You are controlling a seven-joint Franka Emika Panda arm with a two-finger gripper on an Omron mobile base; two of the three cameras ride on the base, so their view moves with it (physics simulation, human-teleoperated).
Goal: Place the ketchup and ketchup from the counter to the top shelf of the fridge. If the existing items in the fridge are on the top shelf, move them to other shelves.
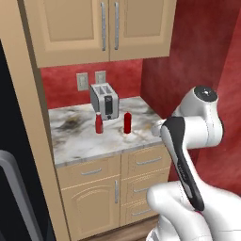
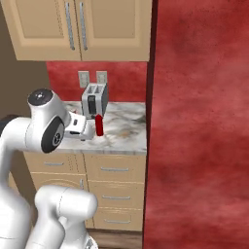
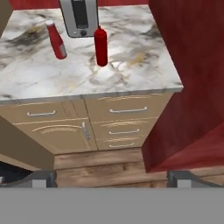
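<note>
Ketchup first: two slim red squeeze bottles stand upright on the counter (image 1: 84,141), both just in front of the toaster (image 1: 105,100), which I take as my landmark. The darker ketchup bottle (image 3: 101,46) stands in front of the toaster's right corner, the paler-topped ketchup bottle (image 3: 56,40) in front of its left corner, the two apart from each other and not touching the toaster. I judge them light, likely smooth plastic that could slip or give a little under pressure, and tall for their base, so a sideways nudge could tip them. I would take hold across the straight body below the tapering neck, not on the neck itself. No label, brand or writing is readable on either bottle or on the toaster. The gripper (image 3: 111,177) hangs well back from the toaster, out over the floor in front of the drawers (image 3: 127,127), its fingers spread wide and holding nothing. Behind the toaster are two wall outlets (image 1: 90,80); left of it, the black fridge (image 1: 14,188) edge shows.
</note>
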